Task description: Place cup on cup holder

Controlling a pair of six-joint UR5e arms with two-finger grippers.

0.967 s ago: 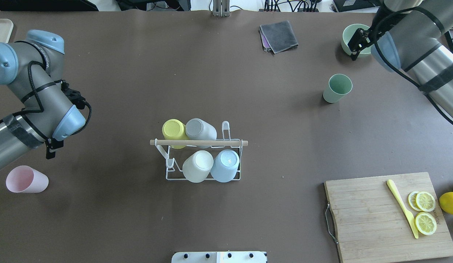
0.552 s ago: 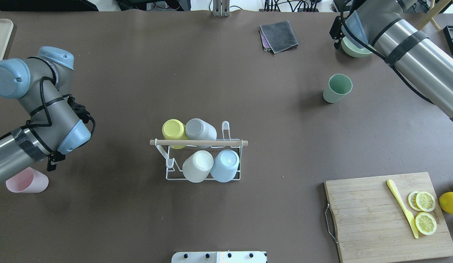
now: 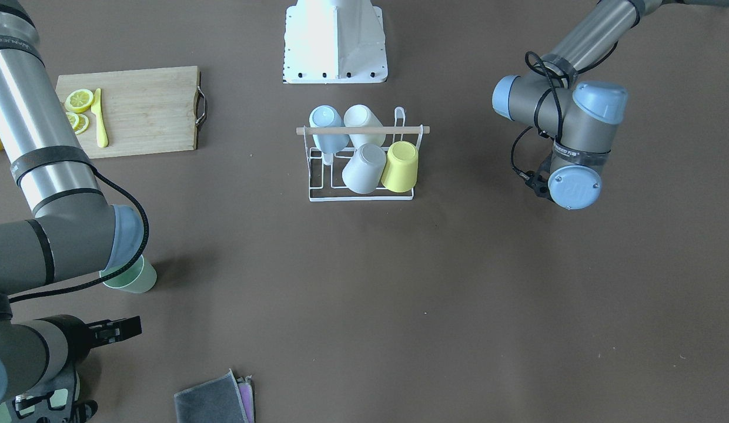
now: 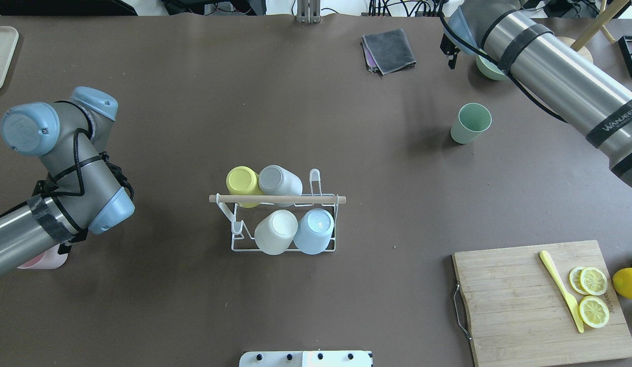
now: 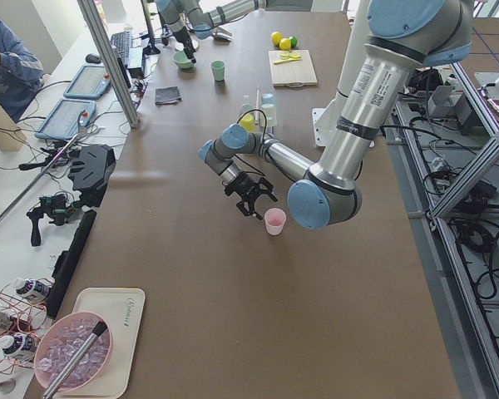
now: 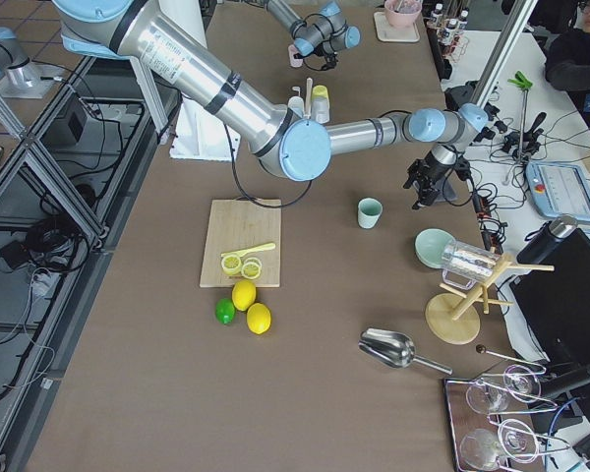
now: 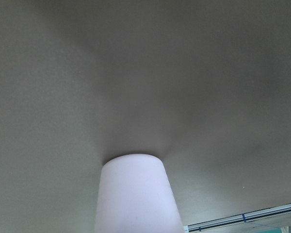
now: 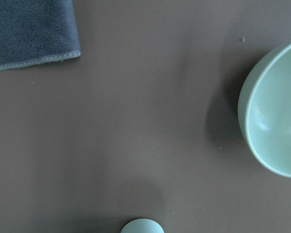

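Observation:
The white wire cup holder point(image 4: 237, 239) with a wooden rod stands mid-table and carries several upturned cups: yellow, grey, white and blue; it also shows in the front view point(image 3: 317, 194). A pink cup point(image 4: 46, 261) stands near the left edge, mostly hidden under my left arm. My left gripper point(image 5: 251, 199) hangs just beside the pink cup point(image 5: 274, 221), which fills the lower left wrist view point(image 7: 136, 194); it is open. A green cup point(image 4: 470, 123) stands upright at the right. My right gripper point(image 3: 129, 327) is beyond the green cup point(image 3: 132, 281); it is open.
A green bowl point(image 4: 488, 70) sits under my right arm, also in the right wrist view point(image 8: 276, 126). A folded grey cloth point(image 4: 389, 50) lies at the far side. A cutting board point(image 4: 525, 300) with lemon slices and a yellow knife lies front right.
My left arm has moved toward the near edge and now covers most of the pink cup. My right arm has swung left across the bowl, toward the cloth.

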